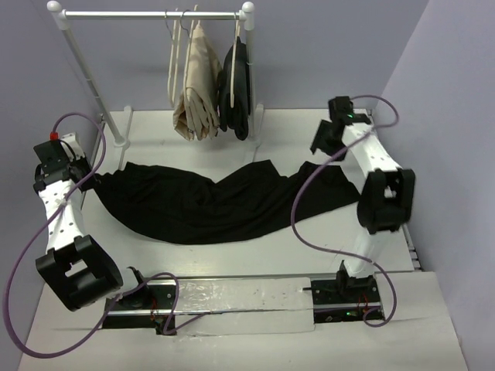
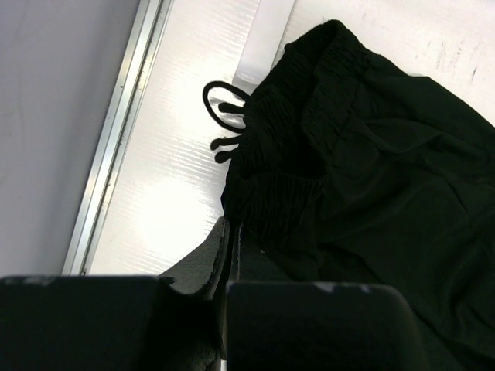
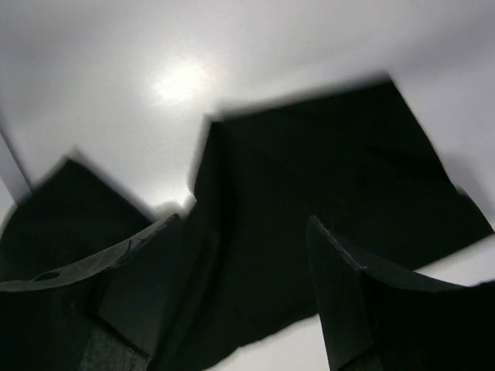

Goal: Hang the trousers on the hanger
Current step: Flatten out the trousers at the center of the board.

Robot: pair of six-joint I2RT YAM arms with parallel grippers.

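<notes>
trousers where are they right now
Top view: trousers spread across the table centre before the rack, waistband at the left gripper, leg ends below the open right gripper.

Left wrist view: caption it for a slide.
Left fingers closed on the gathered waistband of long, limp black fabric trousers.

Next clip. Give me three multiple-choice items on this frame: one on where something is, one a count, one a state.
1. Where do the black trousers lie? A) on the table B) draped over an arm C) on the floor
2. How many garments hang on the rail? A) one B) two C) four
3. The right tool is: A) open B) shut on a hanger C) out of view
Key: 1 A, spread out across it; 2 B, one beige garment and one smaller black garment; 3 A, its fingers stand apart over the fabric.
</notes>
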